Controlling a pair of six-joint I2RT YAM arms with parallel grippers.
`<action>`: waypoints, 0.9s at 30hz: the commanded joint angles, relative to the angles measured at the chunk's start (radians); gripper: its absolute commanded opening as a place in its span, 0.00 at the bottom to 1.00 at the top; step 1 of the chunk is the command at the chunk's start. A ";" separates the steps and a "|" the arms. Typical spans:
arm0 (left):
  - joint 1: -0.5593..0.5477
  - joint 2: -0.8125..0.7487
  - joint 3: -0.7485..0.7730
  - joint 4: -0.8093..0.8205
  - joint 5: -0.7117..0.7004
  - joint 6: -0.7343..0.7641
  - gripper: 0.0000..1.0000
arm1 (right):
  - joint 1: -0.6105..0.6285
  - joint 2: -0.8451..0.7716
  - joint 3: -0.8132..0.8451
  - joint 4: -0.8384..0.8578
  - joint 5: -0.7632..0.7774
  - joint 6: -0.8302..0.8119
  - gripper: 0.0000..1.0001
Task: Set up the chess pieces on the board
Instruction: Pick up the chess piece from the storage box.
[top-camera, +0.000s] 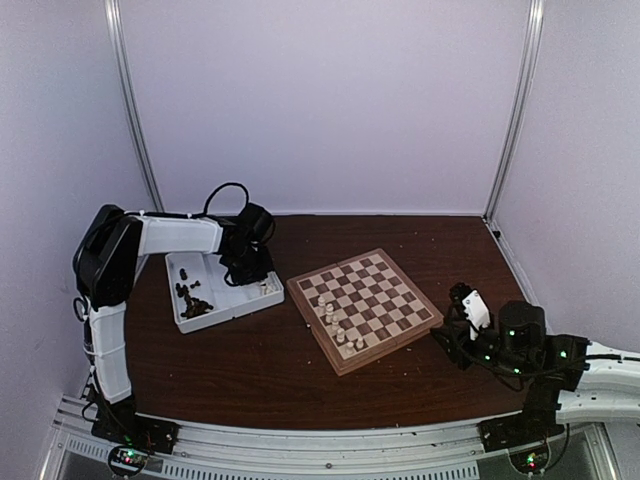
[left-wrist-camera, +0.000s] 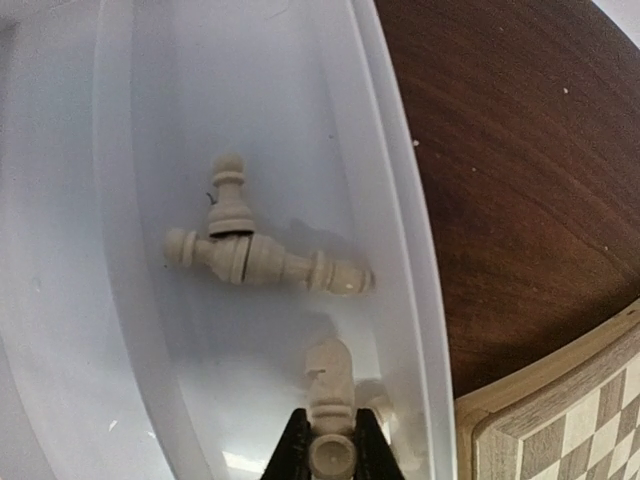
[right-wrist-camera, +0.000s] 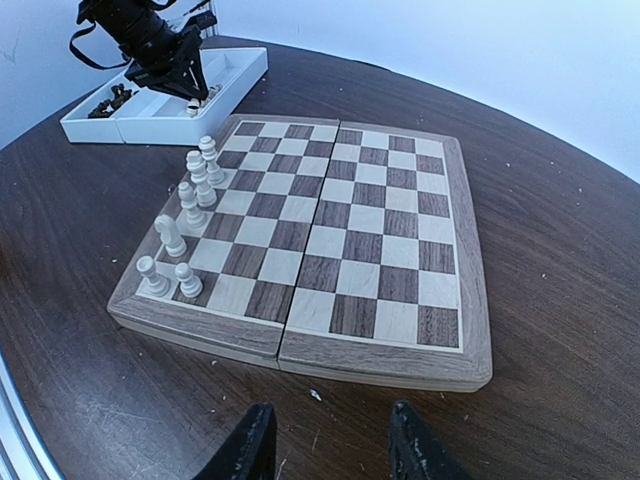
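Observation:
In the left wrist view my left gripper (left-wrist-camera: 332, 455) is shut on the base of a cream chess piece (left-wrist-camera: 331, 385) lying inside the white tray (left-wrist-camera: 400, 200). Three more cream pieces (left-wrist-camera: 255, 258) lie just beyond it. From above, that gripper (top-camera: 250, 268) hangs over the tray's right compartment. The board (top-camera: 385, 360) lies mid-table with several cream pieces (top-camera: 335, 325) along its left edge, and they also show in the right wrist view (right-wrist-camera: 190, 205). My right gripper (right-wrist-camera: 325, 450) is open and empty, low over the table just short of the board's near border (right-wrist-camera: 380, 350).
The tray's (top-camera: 228, 306) left compartment holds several dark brown pieces (top-camera: 192, 300). A corner of the board (left-wrist-camera: 540, 410) lies close beside the tray wall. The brown rectangular table (top-camera: 250, 370) is enclosed by white walls with metal posts (top-camera: 135, 110).

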 joint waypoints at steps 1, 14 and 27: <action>-0.037 -0.041 -0.021 0.132 0.024 0.029 0.00 | -0.003 0.009 0.013 0.025 -0.012 -0.004 0.40; -0.087 -0.080 -0.093 0.344 0.062 0.079 0.00 | -0.003 0.017 0.015 0.026 -0.016 -0.005 0.40; -0.099 -0.144 -0.128 0.366 0.031 0.133 0.00 | -0.003 0.025 0.015 0.028 -0.022 -0.007 0.40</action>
